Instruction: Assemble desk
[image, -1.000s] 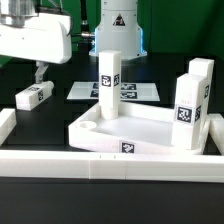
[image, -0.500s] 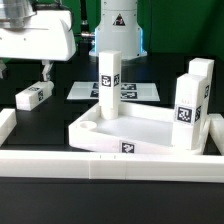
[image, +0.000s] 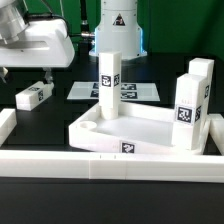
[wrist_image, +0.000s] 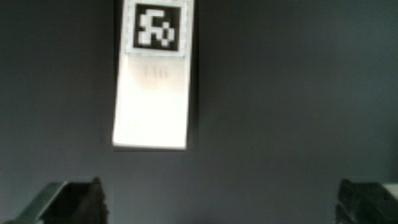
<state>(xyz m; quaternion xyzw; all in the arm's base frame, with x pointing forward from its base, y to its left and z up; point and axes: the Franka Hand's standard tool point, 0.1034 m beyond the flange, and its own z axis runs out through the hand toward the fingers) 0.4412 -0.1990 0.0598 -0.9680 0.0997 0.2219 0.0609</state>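
Dark tabletop, desk top (image: 150, 128) against the white border rail (image: 110, 163), three legs (image: 109, 85) standing in it, a loose leg (image: 34, 96) (wrist_image: 153, 75) lying well off its exterior-view left corner, gripper (image: 44, 72) (wrist_image: 222, 203) above that leg, fingers (wrist_image: 71, 202) wide apart, holding nothing.

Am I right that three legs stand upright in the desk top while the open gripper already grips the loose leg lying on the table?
Not quite. The gripper grips nothing: the wrist view shows its fingers open, apart from the loose leg. Three legs do stand in the desk top.
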